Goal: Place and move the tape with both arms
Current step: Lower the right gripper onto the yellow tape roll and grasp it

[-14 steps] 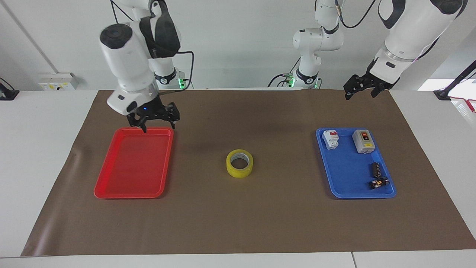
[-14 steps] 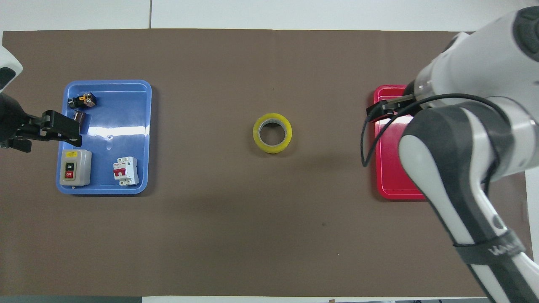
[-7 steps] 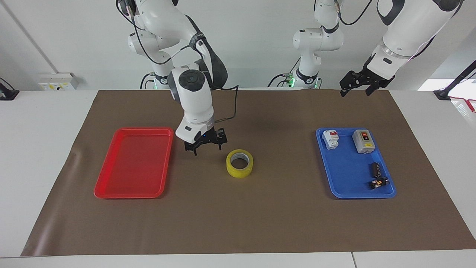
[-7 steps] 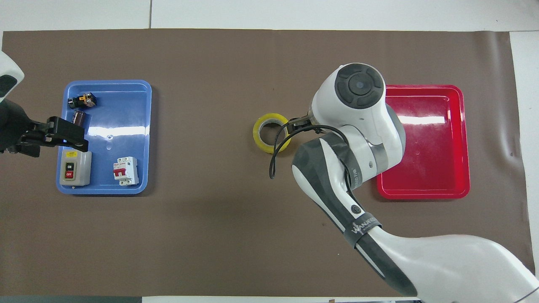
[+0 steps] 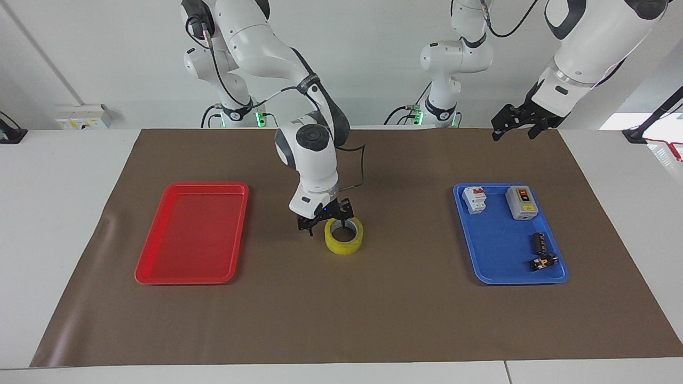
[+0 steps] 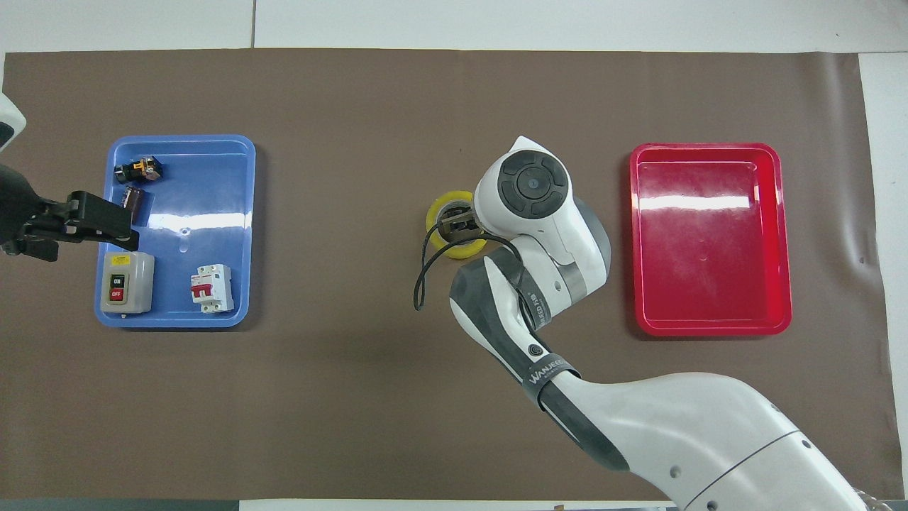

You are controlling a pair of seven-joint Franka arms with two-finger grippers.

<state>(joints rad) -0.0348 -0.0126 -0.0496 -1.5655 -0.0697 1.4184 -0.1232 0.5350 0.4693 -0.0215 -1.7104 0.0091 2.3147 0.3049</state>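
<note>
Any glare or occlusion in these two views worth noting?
Overhead view: white glare streaks on the red tray and blue tray; the right arm hides part of the tape. Facing view: even light, no glare; a soft shadow on the brown mat beside the tape.

In the overhead view, part of the tape is covered by the right arm's wrist at mid-frame. The left arm is cut off by the frame's left edge there, and by the upper right corner in the facing view.
</note>
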